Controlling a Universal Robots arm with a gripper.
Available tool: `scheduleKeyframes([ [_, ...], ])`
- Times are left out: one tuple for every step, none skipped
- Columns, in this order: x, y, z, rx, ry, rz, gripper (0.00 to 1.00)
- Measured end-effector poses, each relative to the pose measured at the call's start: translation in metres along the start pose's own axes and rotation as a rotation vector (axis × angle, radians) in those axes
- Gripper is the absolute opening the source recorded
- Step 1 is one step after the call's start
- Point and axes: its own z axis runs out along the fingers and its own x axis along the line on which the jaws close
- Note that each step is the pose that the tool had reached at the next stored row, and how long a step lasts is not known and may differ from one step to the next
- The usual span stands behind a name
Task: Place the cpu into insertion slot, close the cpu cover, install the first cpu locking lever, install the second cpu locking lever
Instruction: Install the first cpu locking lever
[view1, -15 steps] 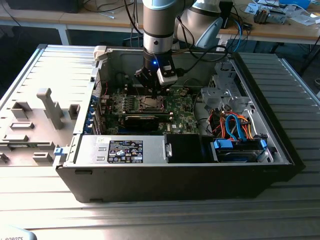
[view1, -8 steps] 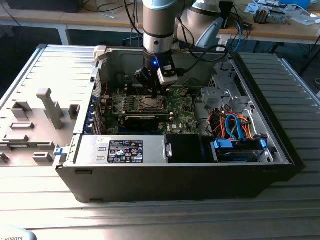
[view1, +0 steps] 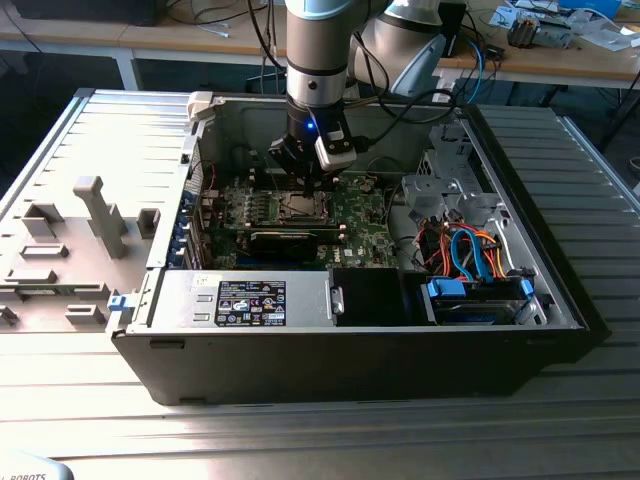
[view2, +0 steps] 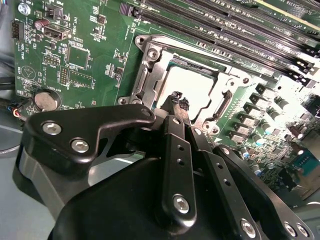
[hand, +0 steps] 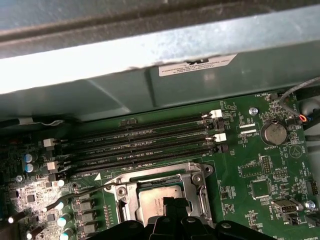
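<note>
The cpu (view2: 194, 86) lies flat in the insertion slot (view1: 300, 207) on the green board, its silver top showing. The silvery cpu cover (view2: 150, 65) lies down around the chip, which shows through its cut-out. My gripper (view2: 178, 101) hangs just above one edge of the cpu, black fingers together and nothing between them. In the first wrist view the cpu (hand: 155, 199) and cover (hand: 197, 182) sit just beyond the gripper (hand: 170, 204). A thin metal lever rod (hand: 80, 192) sticks out from the socket's side. In the exterior view the gripper (view1: 305, 180) reaches down into the open case.
Long black memory slots (hand: 145, 140) run beside the socket, with a coin battery (hand: 274, 133) nearby. The case wall (hand: 150, 55) rises close behind. A power supply (view1: 250, 300) and a drive cage with coloured cables (view1: 470, 255) fill the case. A grey fixture tray (view1: 70, 240) lies outside it.
</note>
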Motion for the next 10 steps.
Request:
scheduleKeyframes([
  [0.0000, 0.0000, 0.0000, -0.0001, 0.0001, -0.002, 0.11],
  [0.0000, 0.0000, 0.0000, 0.0000, 0.0001, -0.003, 0.11],
  [0.0000, 0.0000, 0.0000, -0.0001, 0.0001, -0.005, 0.11],
  [0.0000, 0.0000, 0.0000, -0.0001, 0.0001, -0.006, 0.11],
  [0.0000, 0.0000, 0.0000, 0.0000, 0.0002, -0.008, 0.11],
  [0.0000, 0.0000, 0.0000, -0.0001, 0.0002, -0.010, 0.11],
  [0.0000, 0.0000, 0.0000, -0.0001, 0.0002, -0.012, 0.11],
  [0.0000, 0.0000, 0.0000, -0.0001, 0.0003, -0.013, 0.11],
  [0.0000, 0.0000, 0.0000, -0.0001, 0.0003, -0.016, 0.11],
  [0.0000, 0.0000, 0.0000, -0.0001, 0.0004, -0.017, 0.11],
])
